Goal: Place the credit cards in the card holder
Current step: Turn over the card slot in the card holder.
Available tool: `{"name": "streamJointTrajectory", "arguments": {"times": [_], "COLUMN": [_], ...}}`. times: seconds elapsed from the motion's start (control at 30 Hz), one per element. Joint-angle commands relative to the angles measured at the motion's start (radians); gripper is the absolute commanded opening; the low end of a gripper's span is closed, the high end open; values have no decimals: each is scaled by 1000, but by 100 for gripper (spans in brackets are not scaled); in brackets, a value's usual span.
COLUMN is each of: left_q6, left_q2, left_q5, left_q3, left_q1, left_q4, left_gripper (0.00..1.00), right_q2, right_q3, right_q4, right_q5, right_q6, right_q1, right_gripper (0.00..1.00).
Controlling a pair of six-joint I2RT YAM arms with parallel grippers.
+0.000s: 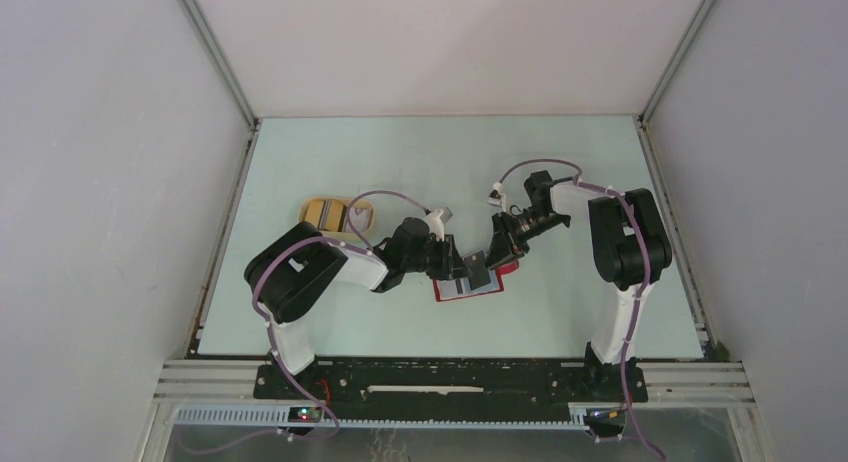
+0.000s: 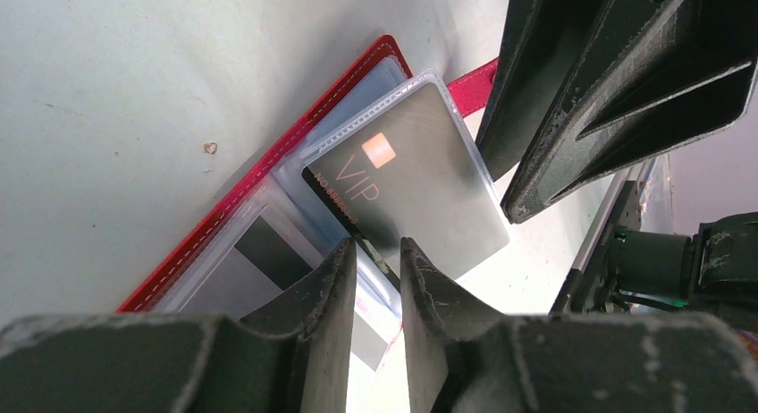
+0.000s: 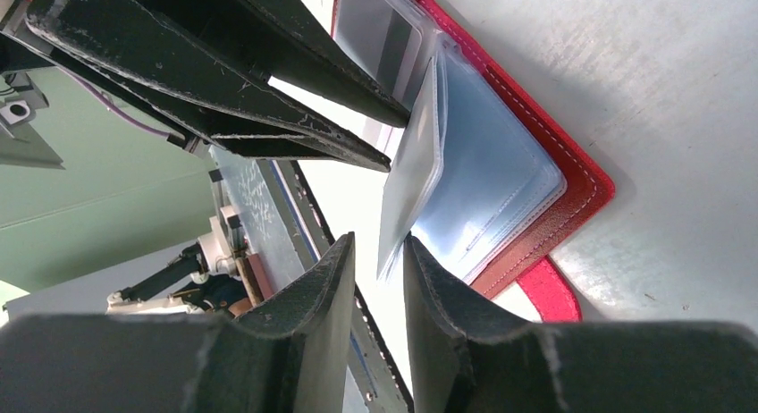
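Card holder (image 1: 470, 285): on bench (image 1: 400, 152), centre, lying open
Card (image 2: 402, 189): partly inside card holder
Tray (image 1: 327, 214): 10 o'clock of card holder, well apart

Pale mint-green surface (image 1: 420, 152) filling the middle of the overhead frame, boxed in by plain white walls (image 1: 100, 182) at left, right and top. Tan oval tray (image 1: 322, 208) left of centre, resting on the surface. Silver metal rails (image 1: 700, 380) along the bottom edge. Small brown speck (image 2: 210, 147) on the surface, upper left of the left wrist frame.
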Motion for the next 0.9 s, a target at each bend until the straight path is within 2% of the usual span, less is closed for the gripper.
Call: {"name": "streamJointTrajectory", "arguments": {"times": [0.0,0.27,0.53,0.77,0.87], "left_q6": [-15,-97,-173,-261,-299], "left_q2": [-18,-19,-15,4,25], "left_q5": [6,55,80,95,105], "left_q3": [-9,-50,-102,-154,-168], "left_q1": [-4,13,38,65,75], "left_q4": [53,182,313,464,532], "left_gripper": [31,39,54,60,68], "right_q2": [-37,-15,23,48,57], "right_q3": [27,27,27,27,27], "right_q4": [-17,-25,-17,-12,-9], "right_q5": [-18,-119,-194,-208,-211], "right_q6": [-23,-21,1,11,13], "right_q1": [7,27,27,28,31], "right_gripper": [34,34,32,32,30]}}
